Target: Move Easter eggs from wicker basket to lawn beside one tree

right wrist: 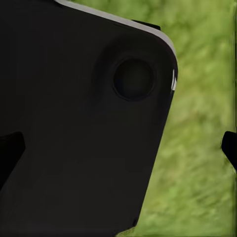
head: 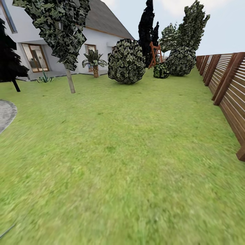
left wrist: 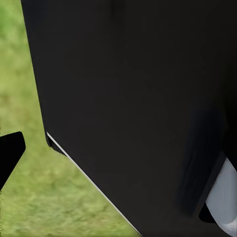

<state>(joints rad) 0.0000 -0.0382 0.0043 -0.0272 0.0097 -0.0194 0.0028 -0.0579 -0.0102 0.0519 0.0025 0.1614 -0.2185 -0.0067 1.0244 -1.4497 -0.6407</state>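
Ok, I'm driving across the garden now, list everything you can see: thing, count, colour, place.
lawn: one, green, fills the foreground.
trees: two, one with pale trunk and dark mottled leaves, one dark, far left on the grass.
round bush: one, dark green-white, centre back.
tall shrubs: a group, dark green, back right.
small palm: one, green, by the house wall.
house: one, white with grey roof, back left.
fence: one, brown slats, right edge.
paving: one grey patch, left edge.
robot body: black, close in both wrist views; gripper states unclear.
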